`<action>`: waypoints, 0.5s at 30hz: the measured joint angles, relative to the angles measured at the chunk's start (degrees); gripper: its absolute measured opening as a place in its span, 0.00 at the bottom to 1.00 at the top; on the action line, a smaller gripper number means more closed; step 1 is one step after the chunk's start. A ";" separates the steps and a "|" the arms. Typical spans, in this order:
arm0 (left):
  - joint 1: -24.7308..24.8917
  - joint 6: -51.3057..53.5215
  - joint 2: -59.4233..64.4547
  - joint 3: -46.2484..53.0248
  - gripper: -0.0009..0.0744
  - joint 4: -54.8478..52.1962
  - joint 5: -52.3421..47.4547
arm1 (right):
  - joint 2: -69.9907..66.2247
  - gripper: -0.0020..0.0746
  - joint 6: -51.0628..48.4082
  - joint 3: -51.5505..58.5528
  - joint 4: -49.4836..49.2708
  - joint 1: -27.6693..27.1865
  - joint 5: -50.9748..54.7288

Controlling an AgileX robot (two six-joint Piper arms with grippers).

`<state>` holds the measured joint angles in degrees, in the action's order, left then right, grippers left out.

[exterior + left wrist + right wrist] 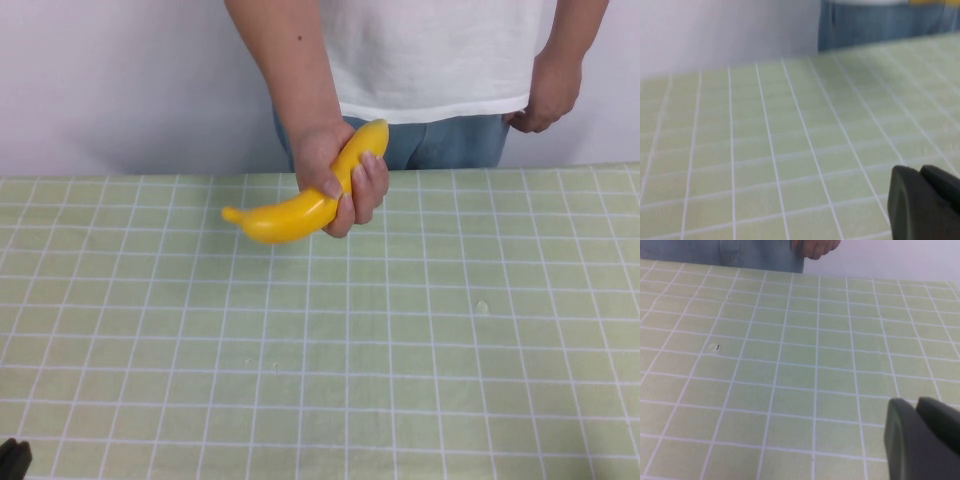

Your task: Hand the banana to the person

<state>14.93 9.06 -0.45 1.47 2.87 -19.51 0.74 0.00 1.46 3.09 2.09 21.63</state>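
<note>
The person (430,50), in a white T-shirt and blue jeans, stands behind the table's far edge. Their hand (335,165) holds the bright yellow banana (300,210) a little above the far middle of the table. My left gripper (920,172) is shut and empty, low over the cloth; only a dark tip of it shows at the near left corner in the high view (12,458). My right gripper (915,407) is shut and empty over the cloth, and is out of the high view. The person's jeans show in both wrist views (875,25) (755,252).
A light green tablecloth with a white grid (320,380) covers the table. A small pale mark (482,306) lies right of the middle, also in the right wrist view (715,347). A white wall (110,80) stands behind. The person's other hand (545,95) hangs at the hip.
</note>
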 joint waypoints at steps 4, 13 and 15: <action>0.00 -0.47 -0.25 0.00 0.01 -0.38 -0.56 | 0.00 0.02 0.00 0.00 0.00 0.00 0.00; -2.72 -1.94 -0.25 -0.10 0.01 -2.18 -1.24 | 0.00 0.02 0.00 0.00 0.00 0.00 0.00; -3.88 -2.27 -0.25 -0.10 0.01 -2.18 -1.24 | 0.00 0.02 0.00 0.00 0.00 0.00 0.00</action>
<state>11.05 6.79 -0.70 1.37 0.69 -20.76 0.74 0.00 1.46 3.09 2.09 21.63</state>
